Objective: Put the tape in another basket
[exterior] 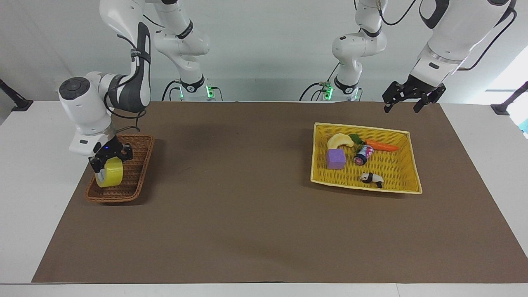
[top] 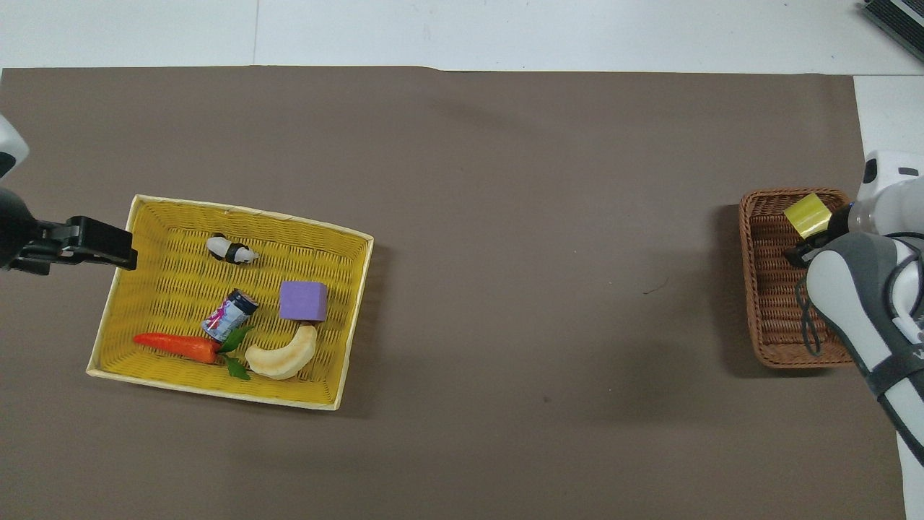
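Note:
The yellow tape (exterior: pixel 109 174) is upright between the fingers of my right gripper (exterior: pixel 109 164). It hangs low inside the brown wicker basket (exterior: pixel 138 181), at the end farther from the robots; I cannot tell whether it touches the bottom. In the overhead view the tape (top: pixel 809 214) shows at that same end of the basket (top: pixel 766 296), and the right gripper (top: pixel 807 247) is mostly covered by its arm. My left gripper (exterior: pixel 401 107) is open and empty, raised over the mat beside the yellow tray's corner; it also shows in the overhead view (top: pixel 108 244).
The flat yellow woven tray (exterior: pixel 406 165) holds a banana (exterior: pixel 339 140), a purple block (exterior: pixel 335 159), a small dark jar (exterior: pixel 363 154), a carrot (exterior: pixel 381 145) and a panda toy (exterior: pixel 371 178). A brown mat (exterior: pixel 247 185) covers the table.

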Controlling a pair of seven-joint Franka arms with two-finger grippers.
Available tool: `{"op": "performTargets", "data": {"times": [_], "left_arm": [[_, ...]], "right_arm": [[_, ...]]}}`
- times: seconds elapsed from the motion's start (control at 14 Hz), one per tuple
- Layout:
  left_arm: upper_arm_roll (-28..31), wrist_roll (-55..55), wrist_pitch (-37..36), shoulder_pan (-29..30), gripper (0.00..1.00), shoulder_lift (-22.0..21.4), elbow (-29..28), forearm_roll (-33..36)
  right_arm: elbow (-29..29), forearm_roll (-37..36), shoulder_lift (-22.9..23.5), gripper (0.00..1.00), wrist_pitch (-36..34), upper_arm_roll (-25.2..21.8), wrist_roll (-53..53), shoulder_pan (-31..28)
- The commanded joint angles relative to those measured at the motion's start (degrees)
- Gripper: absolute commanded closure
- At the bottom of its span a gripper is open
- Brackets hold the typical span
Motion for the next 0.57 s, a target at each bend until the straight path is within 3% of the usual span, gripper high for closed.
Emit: {"op": "performTargets", "data": {"times": [0.0,0.36,0.43,0.5], "left_arm": [[-0.24,0.82,-0.69,2.43,0.00,-0.25,0.69,1.07],[-0.33,0.12,2.73,2.26,0.00,-0.16,0.60,0.81],[-0.25,0.81,2.57,2.26,0.00,-0.16,0.69,0.81],[-0.16,1.08,2.74,2.44,0.00,0.01,0.86,0.72]], "right_arm": [[-4.23,-1.22,-1.44,1.00,3.79,0.46,-0.54,-1.11],[-6.61,-1.22,-1.80,1.00,4.06,0.55,-1.33,-1.99],[-6.78,-1.22,-1.97,0.56,3.89,0.46,-1.25,-1.99],[-7.13,-1.14,-2.32,0.01,3.63,0.55,-0.20,-2.25]]}}
